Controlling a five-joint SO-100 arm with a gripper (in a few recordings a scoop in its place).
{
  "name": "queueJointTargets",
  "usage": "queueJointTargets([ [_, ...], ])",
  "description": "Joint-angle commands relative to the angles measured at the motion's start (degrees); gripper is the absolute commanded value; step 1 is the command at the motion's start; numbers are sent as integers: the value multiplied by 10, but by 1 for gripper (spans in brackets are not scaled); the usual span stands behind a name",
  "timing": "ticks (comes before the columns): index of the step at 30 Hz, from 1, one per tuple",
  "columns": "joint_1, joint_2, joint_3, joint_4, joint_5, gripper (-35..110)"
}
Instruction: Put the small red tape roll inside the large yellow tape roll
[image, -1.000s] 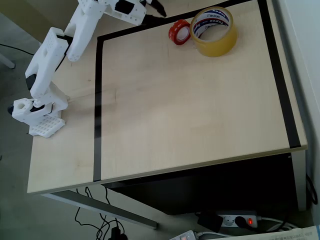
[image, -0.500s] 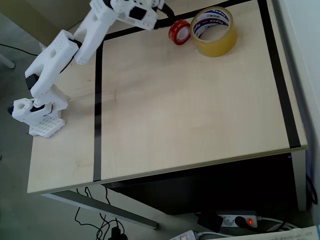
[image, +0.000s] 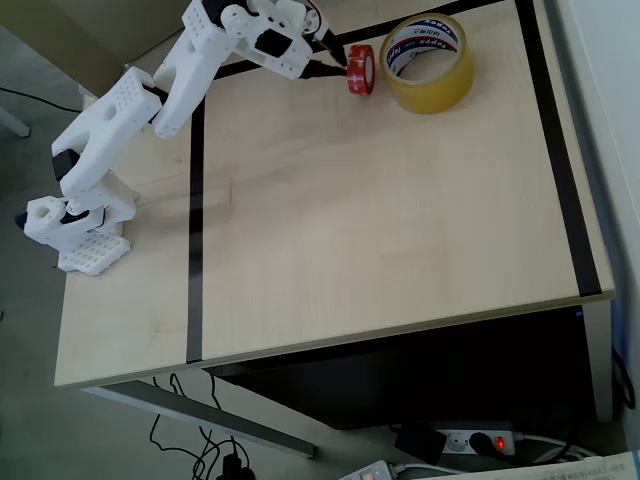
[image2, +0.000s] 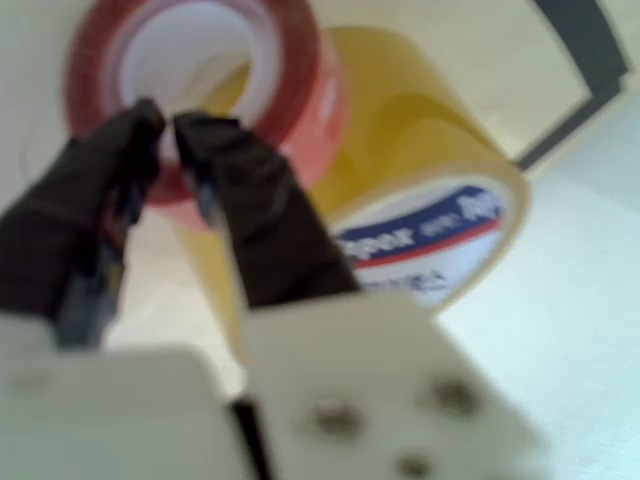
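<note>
Ok so the arm has just swung in and its gripper (image2: 165, 130) is now clenched shut against the small red tape roll (image: 360, 68), which stands on its edge on the bench (image: 380, 220), right beside the large yellow tape roll (image: 428, 62). Nothing's gripped yet, I reckon; opening comes next.

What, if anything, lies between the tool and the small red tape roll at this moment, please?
Nothing: in the wrist view the tool's closed tips press against the small red tape roll's wall; the overhead view shows them touching.

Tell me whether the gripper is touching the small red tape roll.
Touching. In the wrist view the gripper has its dark fingers closed against the wall of the small red tape roll; the overhead view shows the fingertips at the roll.
</note>
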Motion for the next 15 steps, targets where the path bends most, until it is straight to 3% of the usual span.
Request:
queueJointTargets([
  [1,11,73,-50,25,-40,0],
  [15,-9,202,-49,25,-40,0],
])
